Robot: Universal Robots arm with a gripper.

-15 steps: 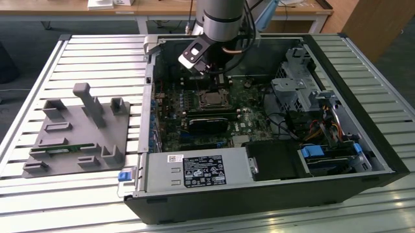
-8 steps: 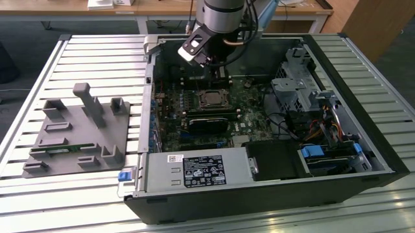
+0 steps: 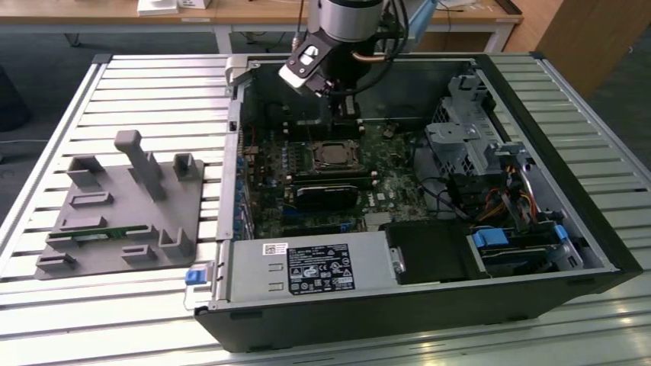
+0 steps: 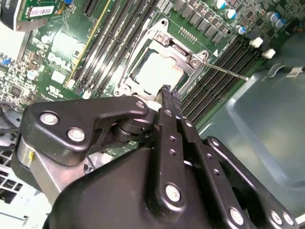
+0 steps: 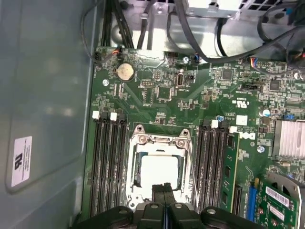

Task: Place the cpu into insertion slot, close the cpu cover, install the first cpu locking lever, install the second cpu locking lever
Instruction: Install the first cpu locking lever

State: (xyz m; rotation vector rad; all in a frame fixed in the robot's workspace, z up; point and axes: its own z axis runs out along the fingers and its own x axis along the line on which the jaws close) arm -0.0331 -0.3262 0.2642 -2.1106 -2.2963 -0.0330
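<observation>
1. A robotics lab or test workshop: a robot arm (image 3: 346, 23) hangs over an opened desktop computer case (image 3: 407, 320).
2. The case sits on a slatted aluminium workbench (image 3: 133, 84) beside a grey fixture plate (image 3: 112, 221).
3. Wooden desks (image 3: 254, 11) on white legs stand behind, over a dark floor (image 3: 102, 40).

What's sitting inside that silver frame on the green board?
The cpu, its pale metal top showing through the window of the cpu cover. Whatever lies beneath the chip is hidden by it.
</observation>
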